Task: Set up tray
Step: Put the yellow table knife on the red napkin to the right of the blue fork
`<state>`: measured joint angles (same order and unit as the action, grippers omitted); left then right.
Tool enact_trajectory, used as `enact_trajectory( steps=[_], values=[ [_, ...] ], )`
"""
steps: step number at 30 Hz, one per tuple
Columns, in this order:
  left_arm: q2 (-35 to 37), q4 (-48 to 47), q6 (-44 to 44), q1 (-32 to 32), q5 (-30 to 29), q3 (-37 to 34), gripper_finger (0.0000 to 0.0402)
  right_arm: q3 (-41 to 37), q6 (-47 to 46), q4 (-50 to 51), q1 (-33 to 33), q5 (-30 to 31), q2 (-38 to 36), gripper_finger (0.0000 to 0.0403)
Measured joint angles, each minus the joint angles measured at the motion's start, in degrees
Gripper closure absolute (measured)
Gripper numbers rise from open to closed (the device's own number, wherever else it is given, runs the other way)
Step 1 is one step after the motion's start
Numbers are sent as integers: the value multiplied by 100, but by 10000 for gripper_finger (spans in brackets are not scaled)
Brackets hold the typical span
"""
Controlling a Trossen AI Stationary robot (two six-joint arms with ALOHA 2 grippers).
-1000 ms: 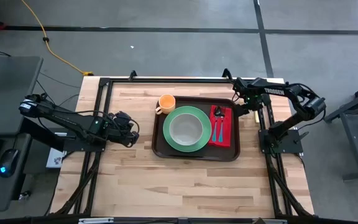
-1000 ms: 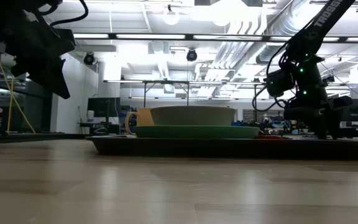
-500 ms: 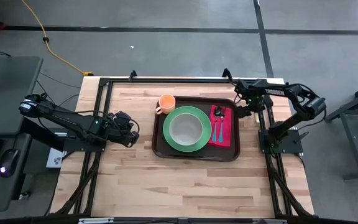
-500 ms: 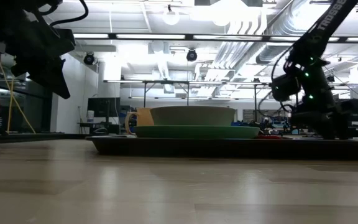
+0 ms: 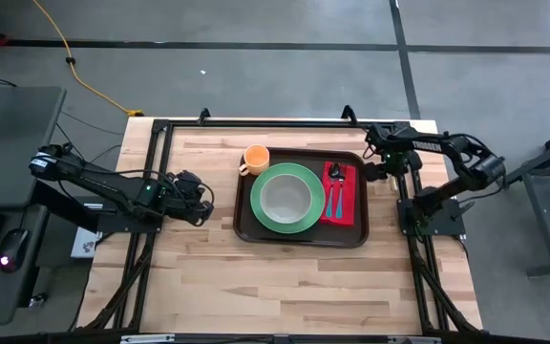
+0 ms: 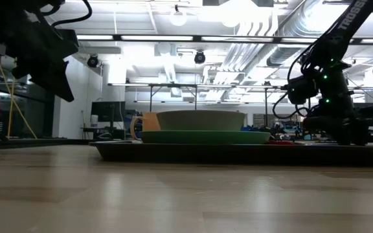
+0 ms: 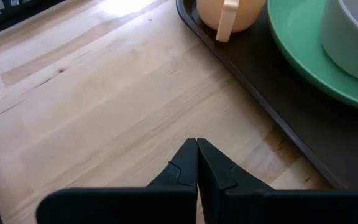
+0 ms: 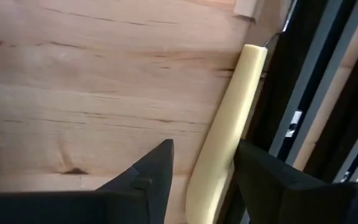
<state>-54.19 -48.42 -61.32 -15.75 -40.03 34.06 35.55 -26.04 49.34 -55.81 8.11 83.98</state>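
The dark brown tray lies in the table's middle. It carries a green plate with a grey bowl, an orange cup, and a red napkin with a spoon and a fork. Right of the tray, a long pale yellow piece lies on the wood beside the black frame rail. My right gripper points down over its near end, open, one finger on each side. My left gripper hangs shut above the bare wood left of the tray. My right gripper comes at the pale yellow piece from above, its fingers across the piece's lower end. I cannot tell whether either finger touches it. The piece lies flat on the table.
The black metal frame rail runs close along the pale piece at the table's right edge. Bare wood lies in front of the tray and on its left. The orange cup stands at the tray's far left corner.
My right gripper has gone toward the table's right edge and sunk a little, away from the tray's far right corner and over the pale yellow piece. The left arm has kept still.
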Motion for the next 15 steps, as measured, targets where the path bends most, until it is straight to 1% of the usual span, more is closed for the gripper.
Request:
enact_trajectory(
  steps=[8, 15],
  values=[
    [0, 28, -21, 0, -2, 0, 371, -2, -165, -81, 4, -147, -6, 287],
    [0, 30, -24, 0, -13, 0, 371, 2, -247, -128, 6, -237, -6, 335]
  ],
)
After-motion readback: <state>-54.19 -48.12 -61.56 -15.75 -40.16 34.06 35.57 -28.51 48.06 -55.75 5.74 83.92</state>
